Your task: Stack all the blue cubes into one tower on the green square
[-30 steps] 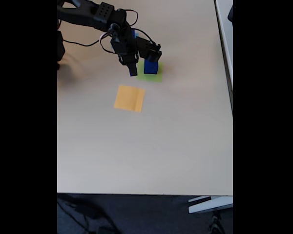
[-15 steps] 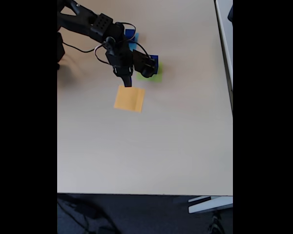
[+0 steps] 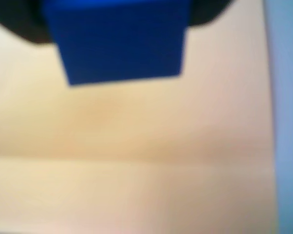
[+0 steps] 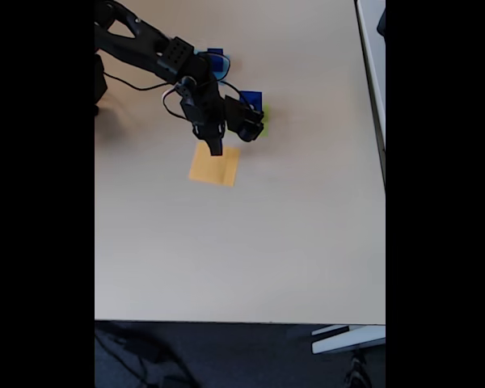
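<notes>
Pale table [image 4: 250, 242], arm upper left, claw [image 4: 217, 150] closed; cube [image 3: 119, 41] held in it, next it goes onto the orange square.

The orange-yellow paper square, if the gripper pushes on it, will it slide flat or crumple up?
The orange-yellow square lies flat and thin on the smooth table, so it is probably very light and floppy. A sideways push would likely slide it easily or buckle an edge rather than move it cleanly. The gripper would probably struggle to pinch it, since no raised edge shows.
</notes>
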